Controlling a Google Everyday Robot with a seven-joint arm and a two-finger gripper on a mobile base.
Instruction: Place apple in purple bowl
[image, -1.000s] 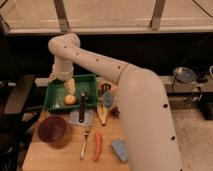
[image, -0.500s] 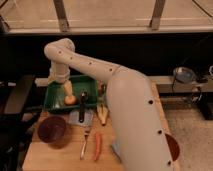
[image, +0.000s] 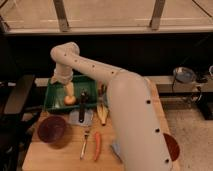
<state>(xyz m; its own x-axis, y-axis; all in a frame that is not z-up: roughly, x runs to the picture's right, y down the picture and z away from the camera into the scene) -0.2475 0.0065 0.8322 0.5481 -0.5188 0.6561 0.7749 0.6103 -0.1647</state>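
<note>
One small yellow-orange apple (image: 70, 100) lies in the green plastic tray (image: 50, 96), the pincer (image: 69, 90) just above it, spread open. The round dark purple bowl (image: 52, 129) sits on the wooden table (image: 55, 156).

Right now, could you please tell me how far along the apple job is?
Done: nothing yet; the purple bowl is empty. In hand: the gripper hangs with open fingers just over the apple in the green tray. Left: grasp, lift, carry to the bowl, release.
</note>
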